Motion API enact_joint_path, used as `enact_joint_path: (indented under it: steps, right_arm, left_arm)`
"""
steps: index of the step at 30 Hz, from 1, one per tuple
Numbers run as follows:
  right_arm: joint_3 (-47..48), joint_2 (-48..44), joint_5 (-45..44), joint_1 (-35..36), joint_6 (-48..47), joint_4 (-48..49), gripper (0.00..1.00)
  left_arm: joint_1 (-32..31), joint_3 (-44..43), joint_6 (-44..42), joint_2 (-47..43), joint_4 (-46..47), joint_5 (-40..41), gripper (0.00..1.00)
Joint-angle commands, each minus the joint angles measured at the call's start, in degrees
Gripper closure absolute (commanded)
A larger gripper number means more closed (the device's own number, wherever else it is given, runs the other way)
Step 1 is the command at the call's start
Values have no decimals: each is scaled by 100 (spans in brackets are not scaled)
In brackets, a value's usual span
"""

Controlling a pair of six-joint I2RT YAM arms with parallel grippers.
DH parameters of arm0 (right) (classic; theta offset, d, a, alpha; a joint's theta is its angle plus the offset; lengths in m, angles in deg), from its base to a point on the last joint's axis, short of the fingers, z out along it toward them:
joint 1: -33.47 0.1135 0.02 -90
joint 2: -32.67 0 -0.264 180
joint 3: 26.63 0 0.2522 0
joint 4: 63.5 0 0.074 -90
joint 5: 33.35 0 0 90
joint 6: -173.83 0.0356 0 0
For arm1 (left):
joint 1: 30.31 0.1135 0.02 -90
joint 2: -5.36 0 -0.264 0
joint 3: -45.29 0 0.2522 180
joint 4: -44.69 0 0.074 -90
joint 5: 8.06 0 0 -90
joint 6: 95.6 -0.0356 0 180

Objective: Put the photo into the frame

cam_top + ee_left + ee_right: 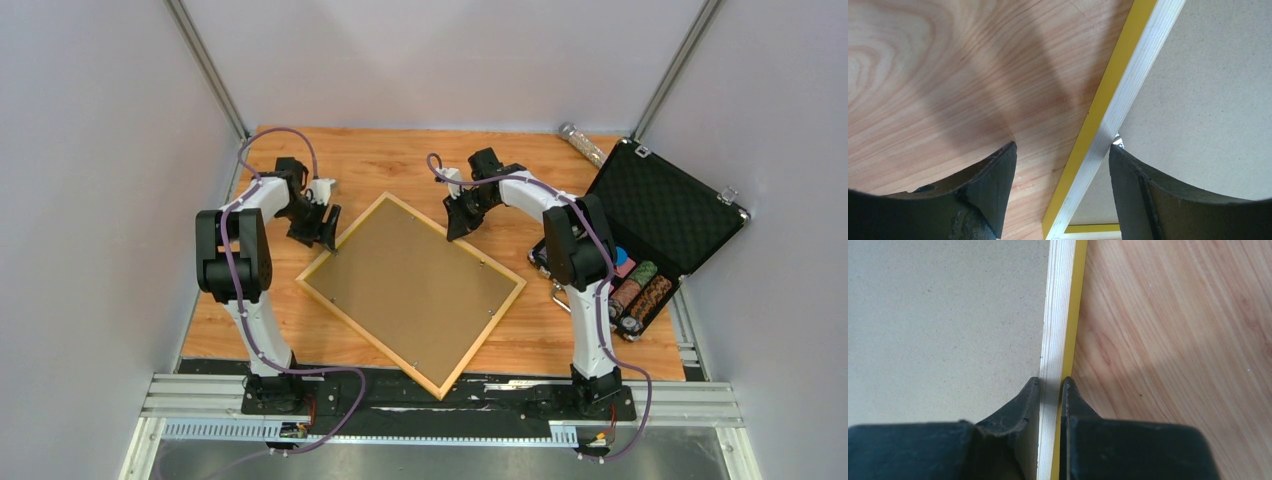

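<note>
The frame [483,338] lies face down and askew on the wooden table, its brown backing board [410,290] up. The photo is hidden. My left gripper [325,228] hovers at the frame's left corner. In the left wrist view it [1063,146] is open, its fingers apart on either side of the yellow-and-white rail [1113,95] without touching it. My right gripper [462,222] is at the far upper edge. In the right wrist view it [1051,381] is shut on the frame's rail [1060,300], one finger on the board side and one on the outer yellow side.
An open black foam-lined case [665,215] stands at the right, with stacks of chips [635,285] in its lower half. A glittery cylinder [582,143] lies at the back right. Grey walls enclose the table on three sides.
</note>
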Motion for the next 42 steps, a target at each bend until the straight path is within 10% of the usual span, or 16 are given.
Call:
enact_joint_path:
  steps: [1,14,42]
  right_arm:
    - [-285,462,-785,-113,-282,-526,99]
    - [-295,461,-785,-112,-294,-526,99]
    - [-291,460,-785,-118,-293,-521,99]
  left_arm:
    - [26,-73,204,-158,182,-177,25]
    - [-175,264,212,-174,675,328,29]
    - [-594,1513,-381,-860,1394,1350,73]
